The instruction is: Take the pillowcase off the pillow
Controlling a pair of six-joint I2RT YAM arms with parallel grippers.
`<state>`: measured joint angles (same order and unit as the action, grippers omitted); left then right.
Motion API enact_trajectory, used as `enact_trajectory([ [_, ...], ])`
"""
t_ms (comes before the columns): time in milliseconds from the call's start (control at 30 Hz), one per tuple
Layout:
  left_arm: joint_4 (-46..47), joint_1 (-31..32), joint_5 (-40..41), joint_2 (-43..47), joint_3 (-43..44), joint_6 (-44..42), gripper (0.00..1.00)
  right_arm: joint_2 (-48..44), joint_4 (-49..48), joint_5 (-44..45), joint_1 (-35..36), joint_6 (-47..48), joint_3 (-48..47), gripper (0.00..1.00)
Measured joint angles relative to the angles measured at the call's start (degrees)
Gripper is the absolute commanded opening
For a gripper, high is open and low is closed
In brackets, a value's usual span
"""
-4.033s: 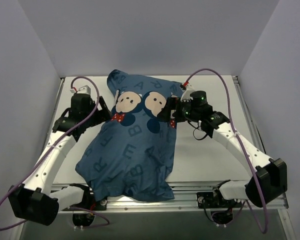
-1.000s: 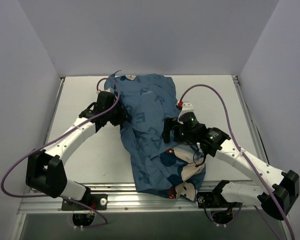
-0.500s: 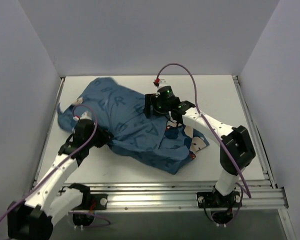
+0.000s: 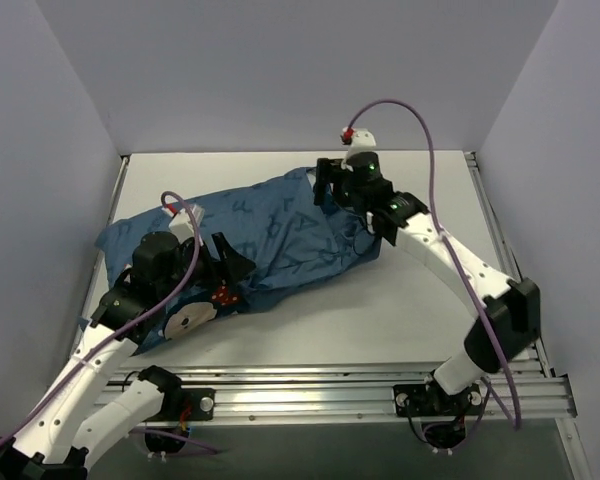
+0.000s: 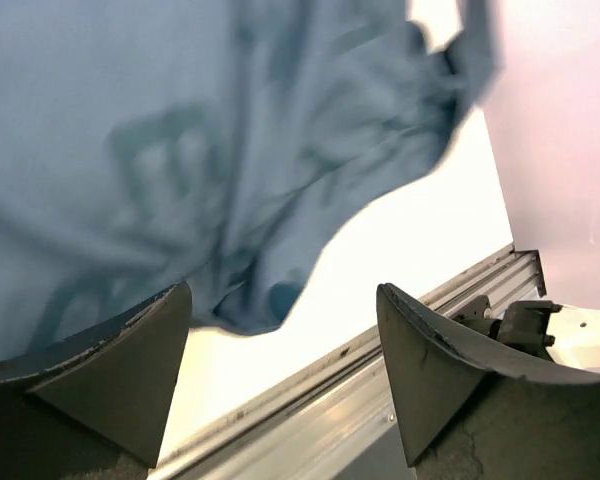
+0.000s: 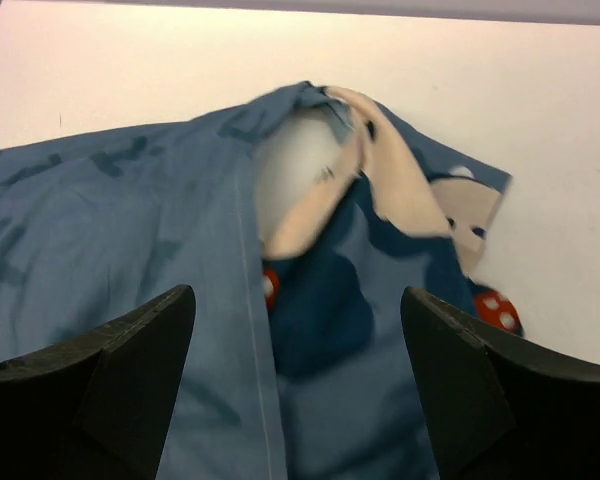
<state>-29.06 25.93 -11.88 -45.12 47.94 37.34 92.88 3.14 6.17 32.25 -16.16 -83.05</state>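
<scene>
The pillowcase (image 4: 280, 230) bears dark blue letters (image 6: 115, 158) (some too blurred to read singly)

Overhead; wrist close-ups on pillowcase (image 4: 280, 240)

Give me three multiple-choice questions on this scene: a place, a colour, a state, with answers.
1. Which tool is at the pillowcase's far end? A the left; B the right; C neither.
2. What colour are the cables? A purple; B green; C black.
3. How do the fingers of the right tool stand? A shut on cloth; B open; C shut, empty.
Answers: 1 B, the right tool sits at that end in the top view; 2 A, both loops show purple; 3 B, the right wrist view shows them wide apart.
</scene>
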Motion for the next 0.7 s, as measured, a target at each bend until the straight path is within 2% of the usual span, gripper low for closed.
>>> enact_trajectory([
  [167, 4.2, 2.2, 1.2, -8.7, 10.2, -5.3, 0.82, -15.4, -1.3, 1.2, -1.6, -2.0, 15.2, 0.74],
  [267, 8.6, 2.6, 3.4, -17.3, 14.5, -6.5, 0.82, -19.7, -3.1, 1.6, -2.7, -3.5, 24.9, 0.57],
  [300, 9.9, 2.7, 4.2, -20.7, 15.6, -6.5, 0.82, -20.0, -3.7, 1.5, -3.2, -4.1, 28.1, 0.46],
  [367, 12.2, 2.9, 5.8, -27.8, 17.1, -6.4, 0.82, -20.0, -5.9, 1.0, -4.1, -5.6, 35.1, 0.34],
  [467, 13.2, 3.0, 6.8, -35.2, 18.4, -5.4, 0.82, -20.3, -6.3, 0.0, -5.4, -8.9, 43.9, 0.10],
  [533, 13.3, 3.3, 7.3, -38.1, 19.0, -4.8, 0.82, -22.0, -5.7, -0.6, -5.9, -11.3, 48.3, 0.05],
  [633, 13.6, 4.0, 8.7, -39.0, 19.8, -4.6, 0.81, -28.5, -4.0, -0.6, -6.0, -15.4, 52.2, 0.05],
  [700, 14.1, 4.4, 9.8, -39.0, 20.5, -4.5, 0.80, -33.6, -1.9, -0.5, -6.0, -18.0, 53.2, 0.15],
])
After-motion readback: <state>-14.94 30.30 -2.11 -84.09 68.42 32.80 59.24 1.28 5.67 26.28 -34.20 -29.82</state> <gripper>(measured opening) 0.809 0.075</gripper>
